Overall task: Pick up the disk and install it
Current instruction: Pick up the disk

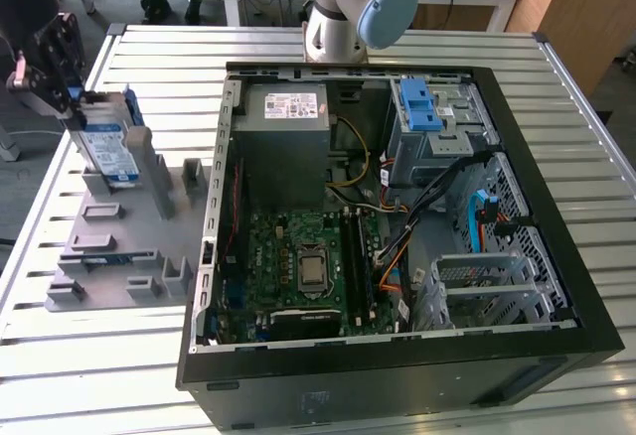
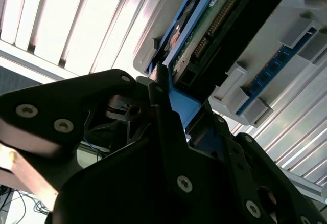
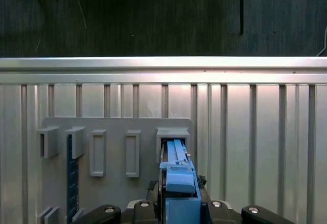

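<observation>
The disk (image 1: 109, 149) stands on edge at the far end of the grey holder plate (image 1: 119, 246), at the exterior view's left; it is silver with a white-and-blue label and a blue carrier frame. My gripper (image 1: 72, 107) comes in from the left and is shut on the disk's upper end. In the first wrist view the disk's blue carrier edge (image 3: 176, 175) runs between the black fingers (image 3: 110, 212), and its far end sits in a grey slot block (image 3: 172, 134). The second wrist view shows the disk's circuit-board side (image 2: 219, 24) above the black gripper body (image 2: 153, 178).
An open black computer case (image 1: 556, 286) lies on the slatted metal table (image 1: 596, 137), holding a grey power supply (image 1: 283, 137), a motherboard (image 1: 303, 256) and a drive cage with a blue handle (image 1: 422, 107). The holder plate carries several upright slot blocks (image 3: 97, 152) and a blue strip (image 3: 72, 183).
</observation>
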Controlling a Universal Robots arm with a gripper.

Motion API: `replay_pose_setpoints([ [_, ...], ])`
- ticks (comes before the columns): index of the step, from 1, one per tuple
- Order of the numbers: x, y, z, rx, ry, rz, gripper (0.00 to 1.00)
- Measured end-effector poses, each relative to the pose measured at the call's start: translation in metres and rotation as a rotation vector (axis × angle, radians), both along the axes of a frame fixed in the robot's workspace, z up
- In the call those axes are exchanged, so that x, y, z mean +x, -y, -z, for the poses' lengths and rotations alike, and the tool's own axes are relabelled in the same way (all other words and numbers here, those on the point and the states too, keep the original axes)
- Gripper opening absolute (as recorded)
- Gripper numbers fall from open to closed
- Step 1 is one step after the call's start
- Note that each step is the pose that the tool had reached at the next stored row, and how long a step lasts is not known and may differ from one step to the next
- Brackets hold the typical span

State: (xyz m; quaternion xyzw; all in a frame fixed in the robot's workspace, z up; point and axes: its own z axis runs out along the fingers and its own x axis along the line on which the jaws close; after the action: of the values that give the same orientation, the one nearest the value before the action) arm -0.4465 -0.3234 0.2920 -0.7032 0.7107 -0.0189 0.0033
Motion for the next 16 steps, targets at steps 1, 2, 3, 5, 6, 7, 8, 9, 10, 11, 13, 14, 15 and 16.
replay_pose_setpoints([
  [1, 0.0000, 0.0000, -0.0007, 0.0000, 0.0001, 0.000, 0.36],
  [2, 0.0000, 0.0000, -0.0013, 0.0001, 0.0002, 0.000, 0.36],
  [3, 0.0000, 0.0000, -0.0020, 0.0000, 0.0001, 0.000, 0.36],
  [5, 0.0000, 0.0000, -0.0024, 0.0001, 0.0003, 0.000, 0.36],
  [6, 0.0000, 0.0000, -0.0024, 0.0001, 0.0003, 0.000, 0.36],
  [7, 0.0001, 0.0000, -0.0024, 0.0001, 0.0004, 0.000, 0.36],
  [8, 0.0000, 0.0000, -0.0025, 0.0001, 0.0002, 0.000, 0.36],
  [9, 0.0000, 0.0000, -0.0027, 0.0000, 0.0001, 0.000, 0.36],
  [10, 0.0000, 0.0000, -0.0027, 0.0000, 0.0001, 0.000, 0.36],
  [11, 0.0000, 0.0000, -0.0028, -0.0001, -0.0001, 0.000, 0.36],
  [13, 0.0000, 0.0000, -0.0024, -0.0001, -0.0001, 0.000, 0.44],
  [14, 0.0000, 0.0000, -0.0018, -0.0001, 0.0000, 0.000, 0.44],
  [15, 0.0000, 0.0000, -0.0011, 0.0000, 0.0000, 0.000, 0.44],
  [16, 0.0000, 0.0000, -0.0007, -0.0001, -0.0001, 0.000, 0.44],
])
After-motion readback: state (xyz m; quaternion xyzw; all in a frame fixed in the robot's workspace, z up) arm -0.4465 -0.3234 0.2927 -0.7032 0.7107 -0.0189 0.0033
